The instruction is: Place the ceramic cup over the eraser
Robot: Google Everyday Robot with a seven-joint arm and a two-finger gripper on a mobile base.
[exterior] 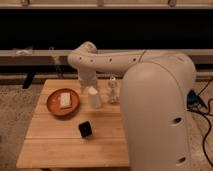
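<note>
The ceramic cup [94,98] is plain white and stands upright on the wooden table [55,145], just right of the orange dish. The eraser [85,130] is a small black block lying on the table in front of the cup, a short gap away and uncovered. My gripper [88,86] hangs down from the white arm [107,59] and sits above the cup, not touching it.
An orange dish [56,106] holding a white block [65,99] sits at the table's left. A small clear glass item [112,90] stands right of the cup. My large white arm body [160,110] covers the table's right side.
</note>
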